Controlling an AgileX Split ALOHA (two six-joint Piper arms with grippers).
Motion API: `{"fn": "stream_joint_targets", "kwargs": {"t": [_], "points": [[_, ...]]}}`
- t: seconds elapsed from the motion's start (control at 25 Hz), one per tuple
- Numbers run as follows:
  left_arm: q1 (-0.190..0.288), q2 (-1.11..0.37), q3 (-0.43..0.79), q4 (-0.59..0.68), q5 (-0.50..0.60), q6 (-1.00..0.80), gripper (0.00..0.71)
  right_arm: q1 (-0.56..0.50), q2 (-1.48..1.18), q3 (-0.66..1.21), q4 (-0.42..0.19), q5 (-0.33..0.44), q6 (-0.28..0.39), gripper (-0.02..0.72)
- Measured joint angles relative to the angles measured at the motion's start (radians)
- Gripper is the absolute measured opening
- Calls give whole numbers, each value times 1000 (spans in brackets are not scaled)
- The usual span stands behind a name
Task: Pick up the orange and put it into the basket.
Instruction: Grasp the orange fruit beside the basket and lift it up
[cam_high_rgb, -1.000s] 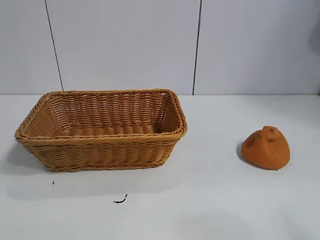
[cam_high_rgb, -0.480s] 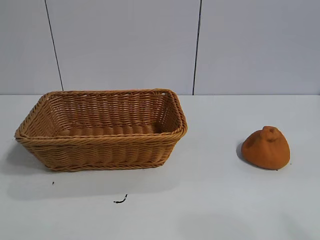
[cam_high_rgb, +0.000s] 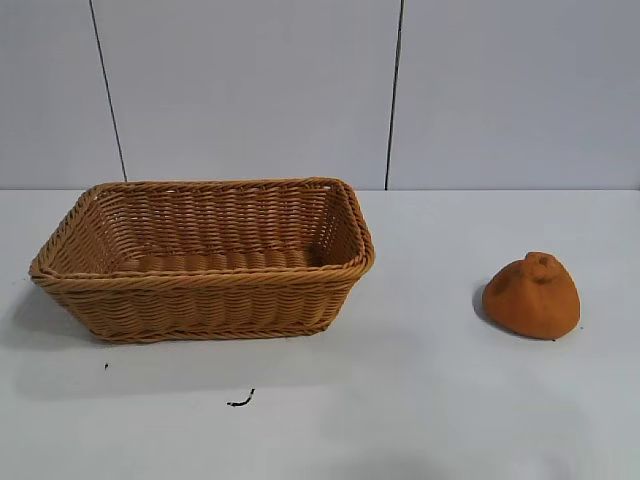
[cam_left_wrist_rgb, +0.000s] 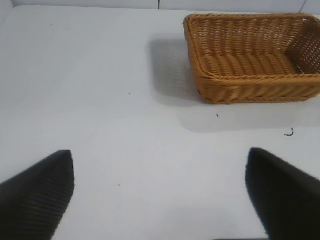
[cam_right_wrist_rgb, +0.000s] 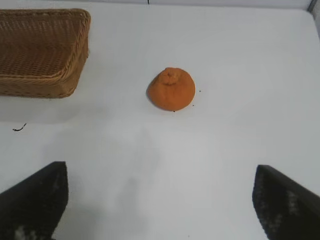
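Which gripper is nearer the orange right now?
Right. The right gripper is open with the orange ahead of it on the table. The left gripper, also open, faces the basket; its view shows no orange.

- We see the orange (cam_high_rgb: 532, 296), a dull, rough dome with a small knob on top, sitting upright on the worktop, well apart from the basket.
- We see the basket (cam_high_rgb: 205, 272), tan wicker, rectangular, upright, open.
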Motion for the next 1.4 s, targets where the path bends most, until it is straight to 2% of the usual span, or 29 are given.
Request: {"fn": "stream_joint_targets", "kwargs": {"t": [0.52, 0.72, 0.96, 1.08, 1.12, 1.2, 1.24, 1.32, 1.4], "points": [[0, 0, 0, 0, 0, 0, 666, 0, 716, -363, 46, -37, -19, 694], [0, 0, 0, 0, 0, 0, 666, 0, 952, -487, 48, -61, 11, 694], [0, 0, 0, 0, 0, 0, 666, 0, 1112, -543, 50, -63, 33, 693], [0, 0, 0, 0, 0, 0, 666, 0, 1140, -543, 50, -58, 37, 661], [0, 0, 0, 0, 0, 0, 666, 0, 1144, -543, 49, -55, 38, 636], [0, 0, 0, 0, 0, 0, 666, 0, 1145, -548, 48, -45, 40, 531], [0, 0, 0, 0, 0, 0, 666, 0, 1146, -554, 48, -25, 40, 429], [0, 0, 0, 0, 0, 0, 666, 0, 1145, -577, 47, 10, 40, 153], [0, 0, 0, 0, 0, 0, 666, 0, 1142, -611, 45, 53, 29, 27]]}}
